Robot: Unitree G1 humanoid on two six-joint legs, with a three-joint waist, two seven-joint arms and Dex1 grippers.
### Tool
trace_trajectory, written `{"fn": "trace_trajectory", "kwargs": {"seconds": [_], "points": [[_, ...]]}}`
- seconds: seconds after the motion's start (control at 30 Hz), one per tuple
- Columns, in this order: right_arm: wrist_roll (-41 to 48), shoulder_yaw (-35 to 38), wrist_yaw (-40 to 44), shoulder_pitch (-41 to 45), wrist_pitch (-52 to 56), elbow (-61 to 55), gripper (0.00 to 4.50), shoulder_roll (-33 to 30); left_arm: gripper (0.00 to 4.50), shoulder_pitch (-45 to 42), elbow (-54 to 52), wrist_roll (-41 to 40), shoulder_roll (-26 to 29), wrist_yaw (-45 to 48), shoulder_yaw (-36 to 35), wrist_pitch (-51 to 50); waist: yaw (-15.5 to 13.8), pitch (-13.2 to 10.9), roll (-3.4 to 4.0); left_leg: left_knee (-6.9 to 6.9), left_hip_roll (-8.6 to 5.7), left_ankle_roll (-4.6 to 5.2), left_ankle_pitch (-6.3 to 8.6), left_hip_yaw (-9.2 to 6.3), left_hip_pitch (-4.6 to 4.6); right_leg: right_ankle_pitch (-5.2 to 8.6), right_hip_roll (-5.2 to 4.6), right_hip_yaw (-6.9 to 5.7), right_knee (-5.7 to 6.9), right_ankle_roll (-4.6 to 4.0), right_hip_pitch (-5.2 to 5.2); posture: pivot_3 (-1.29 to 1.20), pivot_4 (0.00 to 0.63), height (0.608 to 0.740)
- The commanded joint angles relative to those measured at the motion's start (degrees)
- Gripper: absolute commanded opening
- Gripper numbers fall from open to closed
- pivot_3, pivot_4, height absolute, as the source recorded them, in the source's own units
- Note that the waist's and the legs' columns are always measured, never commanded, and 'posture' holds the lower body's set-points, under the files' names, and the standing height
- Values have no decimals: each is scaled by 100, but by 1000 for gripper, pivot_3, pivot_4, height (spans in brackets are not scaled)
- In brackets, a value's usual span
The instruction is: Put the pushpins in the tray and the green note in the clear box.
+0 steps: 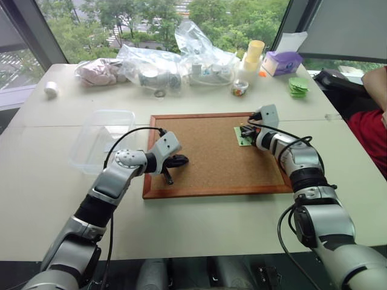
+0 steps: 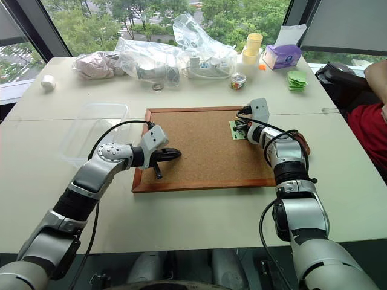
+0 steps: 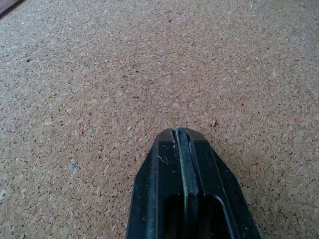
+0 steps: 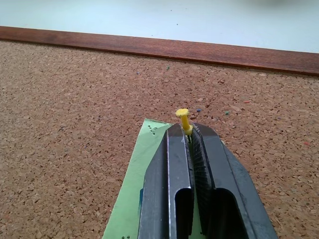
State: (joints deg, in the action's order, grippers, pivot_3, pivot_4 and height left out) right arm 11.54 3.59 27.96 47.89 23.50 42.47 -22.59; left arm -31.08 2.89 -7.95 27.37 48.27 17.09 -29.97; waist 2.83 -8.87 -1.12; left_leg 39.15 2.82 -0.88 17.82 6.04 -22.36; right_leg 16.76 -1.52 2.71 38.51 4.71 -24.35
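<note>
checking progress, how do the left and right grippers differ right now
The right gripper is shut on a yellow pushpin over the green note; the left gripper is shut on nothing. The right sits near the cork board's far right edge, the left near its front left corner. Both have closed jaws over the board.

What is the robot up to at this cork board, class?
The right pincer has shut on a yellow pushpin at the green note, which lies on the cork board near its far right corner. The left pincer is shut and empty over the board's near left part. The clear box sits left of the board, with nothing visible in it.
</note>
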Motion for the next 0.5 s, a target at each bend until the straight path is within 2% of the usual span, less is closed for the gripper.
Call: {"fn": "trace_trajectory", "kwargs": {"seconds": [0.03, 0.5], "points": [[-27, 86, 1, 68, -57, -362, 137, -47, 0, 323, 138, 137, 127, 132, 220, -285, 1, 0, 0, 0, 0, 0, 0, 0, 0, 0, 0, 0, 0, 0, 0, 0, 150, 738], [202, 542, -439, -559, 71, -2143, 137, 16, 0, 434, 168, 172, 124, 140, 264, -263, -16, 5, 5, -1, 0, 0, 1, -1, 0, 0, -2, 1, 0, 0, 0, 0, 150, 738]]}}
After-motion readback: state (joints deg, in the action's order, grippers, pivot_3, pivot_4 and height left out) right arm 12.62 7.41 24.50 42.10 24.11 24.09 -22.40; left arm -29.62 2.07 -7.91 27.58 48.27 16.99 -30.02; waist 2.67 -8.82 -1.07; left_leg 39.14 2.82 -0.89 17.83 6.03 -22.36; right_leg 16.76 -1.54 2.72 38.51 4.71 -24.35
